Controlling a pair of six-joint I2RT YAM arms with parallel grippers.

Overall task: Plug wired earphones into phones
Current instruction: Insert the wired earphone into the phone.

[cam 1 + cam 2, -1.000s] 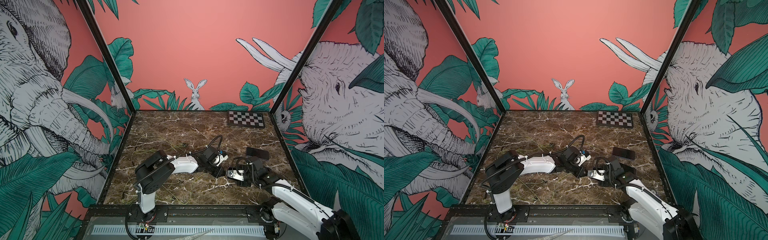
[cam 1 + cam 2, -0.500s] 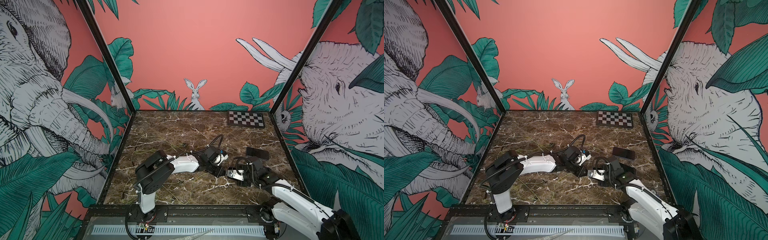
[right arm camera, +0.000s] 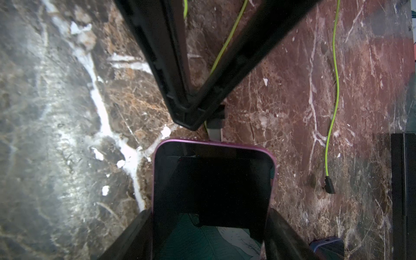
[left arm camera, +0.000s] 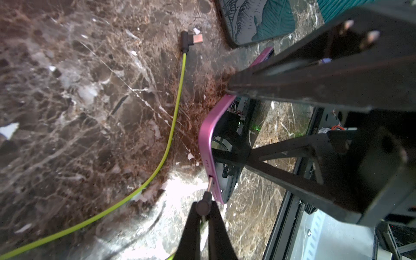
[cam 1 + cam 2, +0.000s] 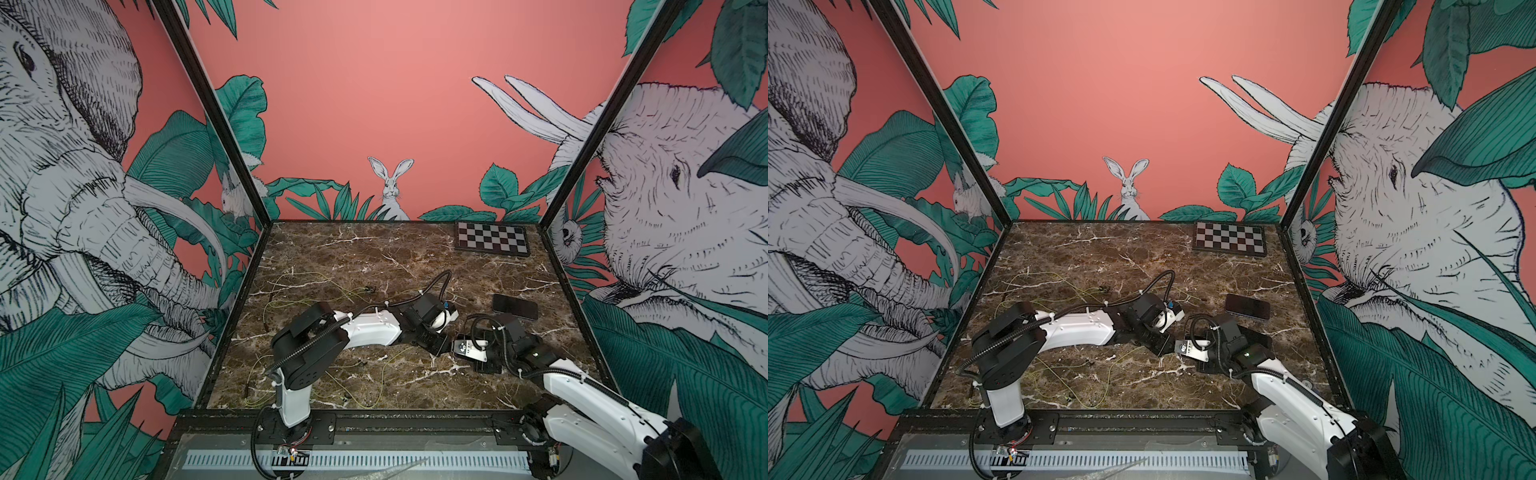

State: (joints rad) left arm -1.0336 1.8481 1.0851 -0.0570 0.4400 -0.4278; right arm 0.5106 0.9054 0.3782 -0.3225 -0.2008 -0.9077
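No visible shift; plug (image 4: 207, 194) at phone (image 3: 212, 180) edge (depth unclear)

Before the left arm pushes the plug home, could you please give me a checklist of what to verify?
1. The left gripper shut on the plug: ok.
2. The right gripper clamping the purple-edged phone by its sides: ok.
3. The metal tip meeting the port in the phone's edge: ok.
4. The plug fully seated: not ok, bare metal shows.
5. The cord free to follow: cannot tell, it runs out of frame.
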